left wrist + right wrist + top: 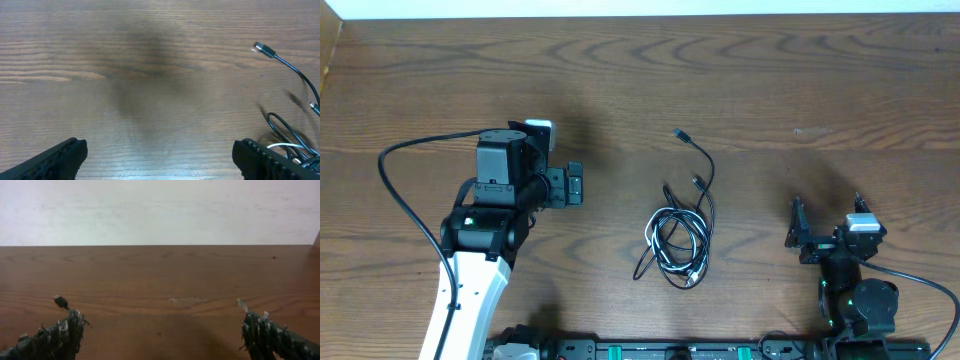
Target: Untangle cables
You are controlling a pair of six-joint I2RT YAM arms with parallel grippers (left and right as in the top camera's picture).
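Observation:
The cables point(680, 238) lie tangled in one small coil at the table's middle, a black one and a white one point(653, 232) looped together. A black end runs up to a small plug point(678, 133). My left gripper point(578, 185) is open, left of the coil and apart from it. In the left wrist view the left gripper point(160, 161) holds nothing, with the black cable point(287, 132) and its plug point(264, 49) at the right edge. My right gripper point(828, 208) is open to the coil's right. In its own view the right gripper point(162, 335) is empty, a plug point(60, 301) beyond its left finger.
The wooden table point(770, 80) ends at a pale wall point(160, 210) along the far side. A thick black arm cable point(405, 190) loops out left of the left arm. A small pale scuff point(186, 300) marks the wood ahead of the right gripper.

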